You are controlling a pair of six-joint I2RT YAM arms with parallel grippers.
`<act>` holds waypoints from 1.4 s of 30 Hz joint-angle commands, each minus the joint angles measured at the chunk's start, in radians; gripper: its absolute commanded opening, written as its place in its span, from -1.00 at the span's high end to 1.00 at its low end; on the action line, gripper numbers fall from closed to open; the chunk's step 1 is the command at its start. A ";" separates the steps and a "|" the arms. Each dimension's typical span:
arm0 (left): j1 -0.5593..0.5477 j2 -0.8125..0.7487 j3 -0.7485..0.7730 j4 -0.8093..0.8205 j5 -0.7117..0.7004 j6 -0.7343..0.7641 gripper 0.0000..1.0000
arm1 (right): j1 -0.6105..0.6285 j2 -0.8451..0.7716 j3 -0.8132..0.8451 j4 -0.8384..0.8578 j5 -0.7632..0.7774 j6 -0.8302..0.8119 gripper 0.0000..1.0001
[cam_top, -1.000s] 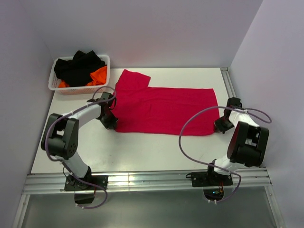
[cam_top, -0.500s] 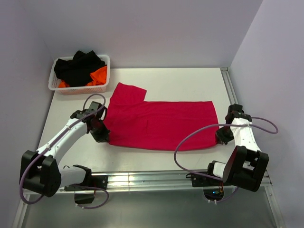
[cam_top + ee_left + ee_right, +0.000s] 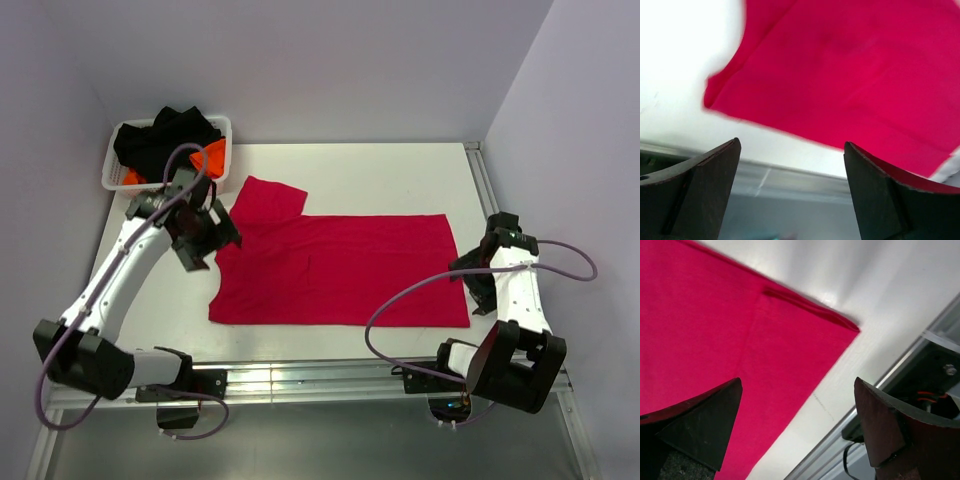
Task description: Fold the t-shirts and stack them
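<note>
A crimson red t-shirt (image 3: 340,270) lies folded in half lengthwise on the white table, one sleeve (image 3: 272,196) pointing to the back left. My left gripper (image 3: 214,248) hovers over the shirt's left edge, open and holding nothing. In the left wrist view the red t-shirt (image 3: 850,65) lies beyond the left gripper (image 3: 790,192), with nothing between its fingers (image 3: 705,190). My right gripper (image 3: 473,288) stands open at the shirt's right edge. In the right wrist view the t-shirt's corner (image 3: 840,325) lies below the right gripper (image 3: 797,427), whose jaws are wide apart and empty.
A white mesh basket (image 3: 111,165) at the back left holds black cloth (image 3: 165,138) and orange cloth (image 3: 212,158). A metal rail (image 3: 330,380) runs along the table's front edge, another rail (image 3: 482,175) along the right side. Walls close in the left, back and right.
Both grippers dragged the red t-shirt toward the front, then opened and let it go. The left gripper rose back toward the basket; the right one lifted off the right edge.
</note>
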 commanded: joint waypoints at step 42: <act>0.247 1.349 1.243 0.356 -0.078 0.272 -0.51 | 0.066 -0.209 -0.101 0.012 -0.171 -0.069 -1.00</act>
